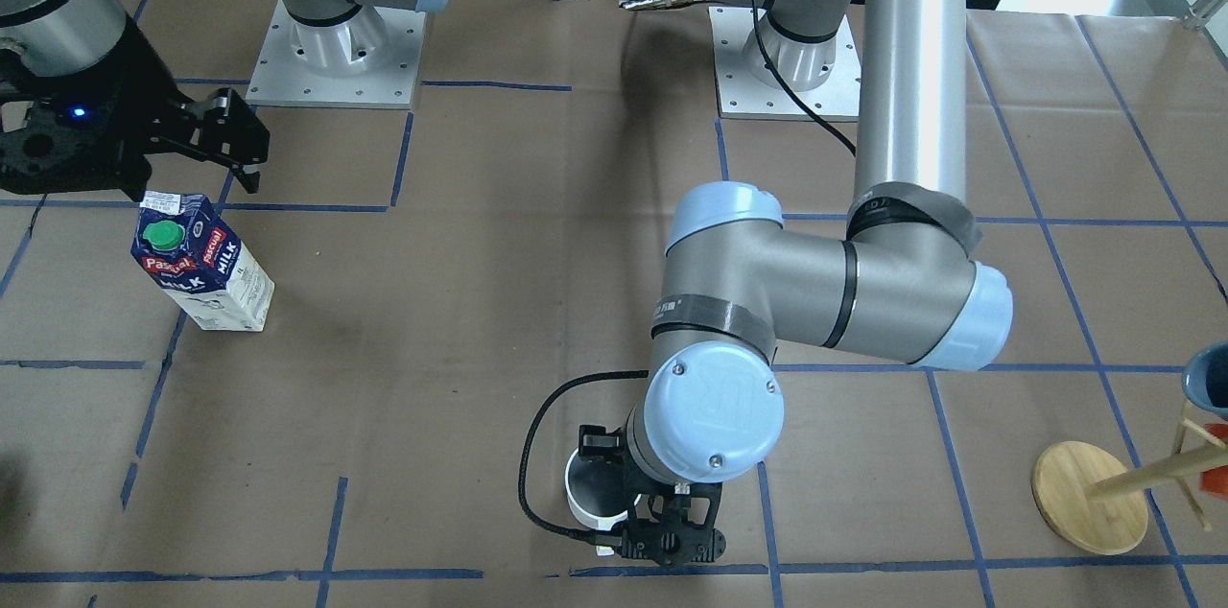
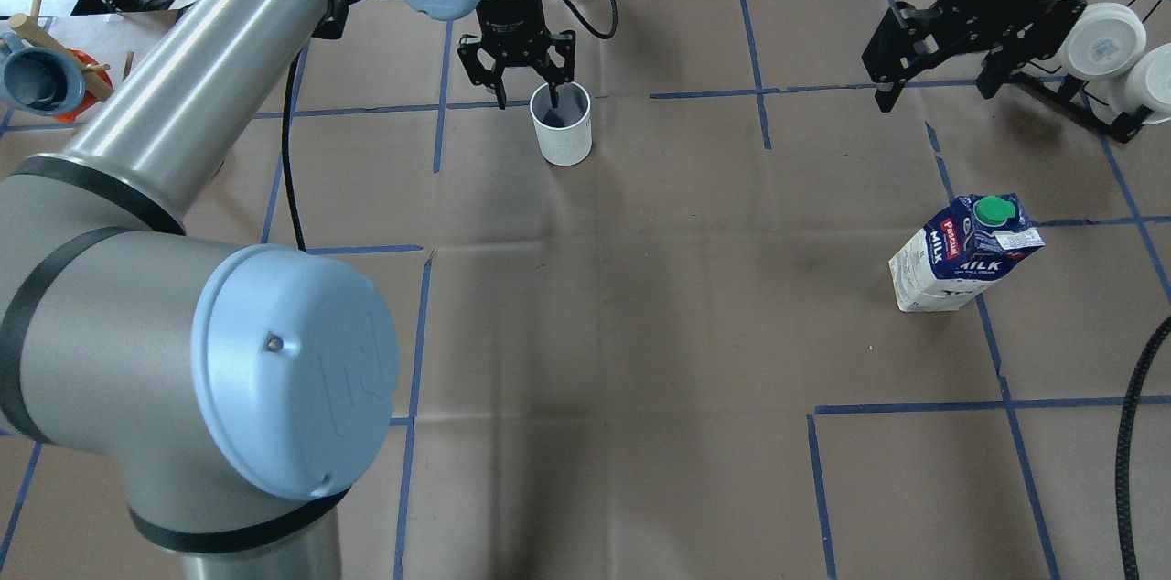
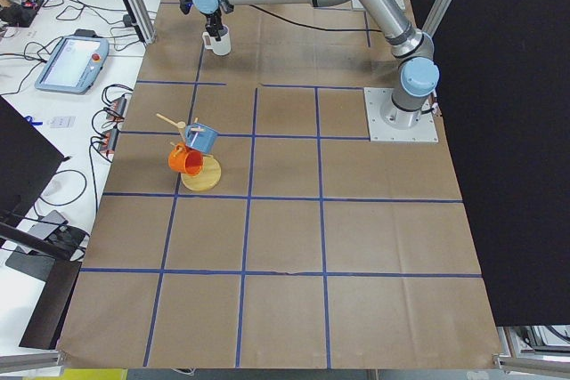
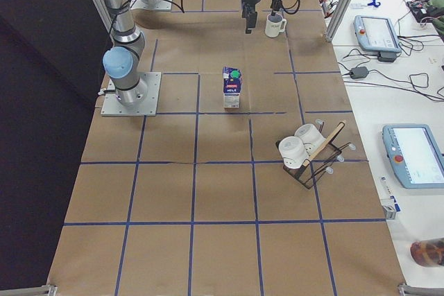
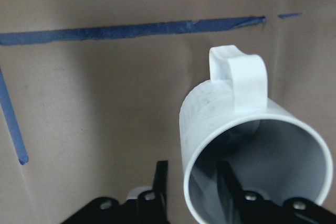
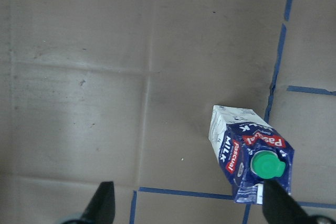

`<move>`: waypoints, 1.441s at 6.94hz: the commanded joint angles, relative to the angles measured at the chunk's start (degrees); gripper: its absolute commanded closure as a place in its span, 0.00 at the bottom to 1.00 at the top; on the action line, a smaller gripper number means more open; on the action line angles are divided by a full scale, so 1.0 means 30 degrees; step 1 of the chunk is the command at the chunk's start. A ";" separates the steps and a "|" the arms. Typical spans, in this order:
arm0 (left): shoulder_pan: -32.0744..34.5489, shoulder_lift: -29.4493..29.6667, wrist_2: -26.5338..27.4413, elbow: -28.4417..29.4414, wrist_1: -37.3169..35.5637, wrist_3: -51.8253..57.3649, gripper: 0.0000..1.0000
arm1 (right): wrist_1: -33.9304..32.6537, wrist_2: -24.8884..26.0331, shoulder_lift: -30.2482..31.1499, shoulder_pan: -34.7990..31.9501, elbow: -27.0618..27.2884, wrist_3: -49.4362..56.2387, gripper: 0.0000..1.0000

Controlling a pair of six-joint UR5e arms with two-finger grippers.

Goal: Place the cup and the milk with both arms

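Observation:
The white cup (image 2: 563, 127) stands upright on the brown paper at the far middle of the table, with its handle (image 5: 239, 74) pointing toward the left wrist camera. My left gripper (image 2: 528, 100) is open and straddles the cup's rim. One finger (image 5: 231, 187) is inside the cup (image 5: 247, 145) and the other is outside its wall. The milk carton (image 2: 965, 264) stands upright on the right side, its green cap on top. My right gripper (image 2: 935, 91) is open and empty, raised above the table beyond the milk (image 6: 249, 156).
A wooden mug tree (image 1: 1089, 498) with a blue and an orange cup stands on the robot's far left. A black rack with white cups (image 2: 1111, 40) is at the far right. Blue tape lines grid the paper, and the arm bases (image 1: 336, 61) sit at the robot's edge.

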State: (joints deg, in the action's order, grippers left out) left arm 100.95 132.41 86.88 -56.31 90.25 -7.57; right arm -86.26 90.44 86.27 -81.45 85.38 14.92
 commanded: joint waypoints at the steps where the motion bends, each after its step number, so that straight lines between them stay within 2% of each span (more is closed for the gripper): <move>1: -0.0309 -0.2845 0.1263 -0.0709 0.2338 0.1487 0.01 | -0.0510 -0.0145 0.0741 0.2879 0.1588 0.2865 0.00; 2: -0.0630 -0.4889 0.1652 -0.2280 0.3072 0.1643 0.04 | -0.1762 -0.0117 0.0861 0.3645 0.2323 0.3022 0.00; 3: -0.1010 -0.7230 0.1569 -0.4761 0.3050 0.1761 0.04 | -0.2558 -0.0117 0.0833 0.3682 0.2881 0.3053 0.00; 5: -0.2064 -1.2182 0.1510 -0.9804 0.2670 0.1820 0.00 | -0.3874 -0.0118 0.0803 0.3682 0.4285 0.2644 0.00; 7: -0.2973 -1.3899 0.1479 -1.1431 0.2757 0.1966 0.00 | -0.5865 -0.0117 0.0716 0.3653 0.6070 0.2730 0.00; 8: -0.3064 -1.4165 0.1364 -1.0827 0.2699 0.2547 0.00 | -0.7239 -0.0117 0.0657 0.3653 0.6950 0.2789 0.00; 10: -0.3559 -1.4228 0.1247 -1.1524 0.2757 0.2875 0.00 | -0.8479 -0.0088 0.0686 0.3682 0.8243 0.2731 0.00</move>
State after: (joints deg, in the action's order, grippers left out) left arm 91.31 89.74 90.87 -90.17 98.44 0.53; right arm -109.33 90.11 88.30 -70.43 107.88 23.19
